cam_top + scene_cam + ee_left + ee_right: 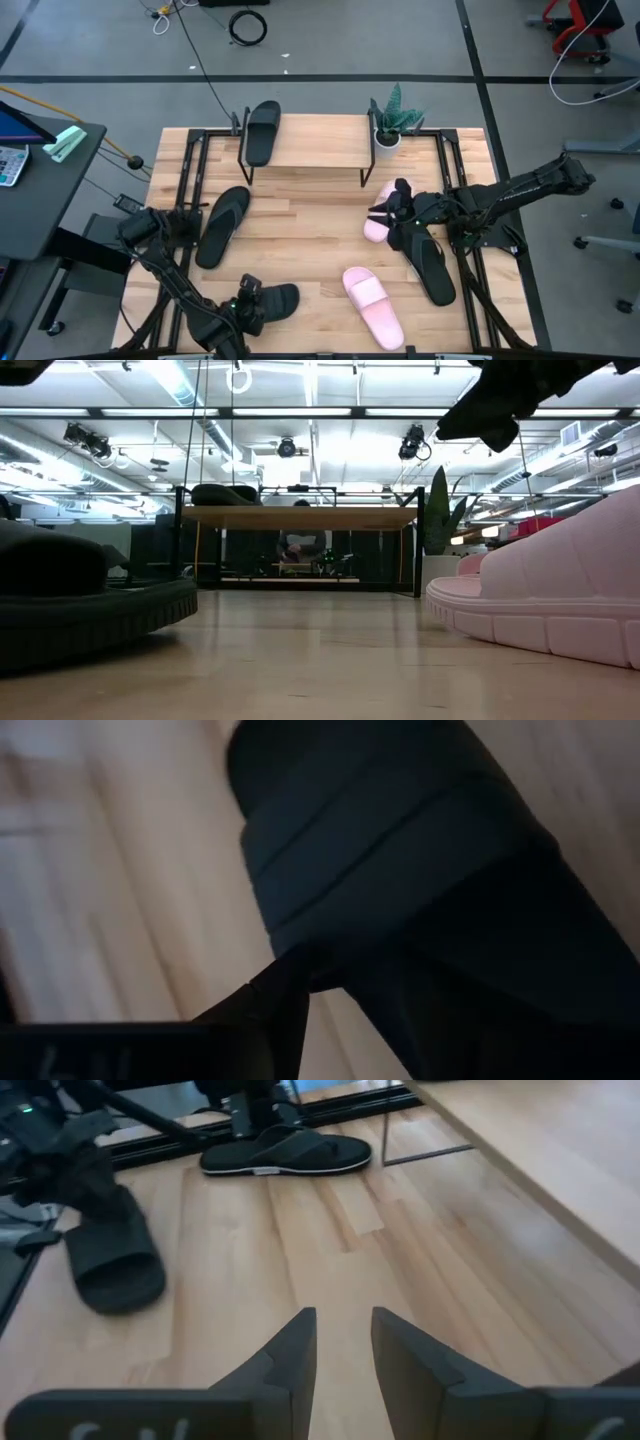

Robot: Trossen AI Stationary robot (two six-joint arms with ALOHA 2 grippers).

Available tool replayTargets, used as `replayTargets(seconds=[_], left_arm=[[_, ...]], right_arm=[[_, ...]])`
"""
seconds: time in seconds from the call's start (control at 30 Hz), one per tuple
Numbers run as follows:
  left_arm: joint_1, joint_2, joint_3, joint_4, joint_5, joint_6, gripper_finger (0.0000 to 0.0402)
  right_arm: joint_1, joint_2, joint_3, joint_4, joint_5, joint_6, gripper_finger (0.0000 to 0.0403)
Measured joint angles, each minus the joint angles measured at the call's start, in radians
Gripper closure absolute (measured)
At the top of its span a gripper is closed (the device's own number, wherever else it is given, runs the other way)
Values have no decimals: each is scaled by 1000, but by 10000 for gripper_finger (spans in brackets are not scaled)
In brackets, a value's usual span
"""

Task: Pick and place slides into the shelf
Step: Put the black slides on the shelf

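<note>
The shelf (305,145) stands at the table's far middle, and one black slide (262,130) lies on the left end of its top board. My left gripper (248,300) is at the heel end of another black slide (278,300) near the near edge. That slide fills the left wrist view (400,850) and rests flat on the table (90,610). My right gripper (343,1340), open by a narrow gap and holding nothing, hangs raised (490,400) over a pink slide (378,218). A second pink slide (372,305) lies near the near edge.
A thin black sandal (222,225) lies left of centre and another (432,265) lies under the right arm. A small potted plant (392,122) stands at the shelf's right end. Bare wood (310,235) spreads between the shelf and the near slides.
</note>
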Motion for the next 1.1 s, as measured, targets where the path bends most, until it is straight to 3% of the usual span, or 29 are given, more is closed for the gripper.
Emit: replayTargets(seconds=[0.13,0.83,1.1], left_arm=[[3,1,0,5,-54,4,262],[50,1,0,97,-104,4,298],[101,0,1,100,-111,4,369]], right_arm=[[27,1,0,0,0,6,298],[102,1,0,-1,1,56,298],[102,1,0,-1,1,54,298]])
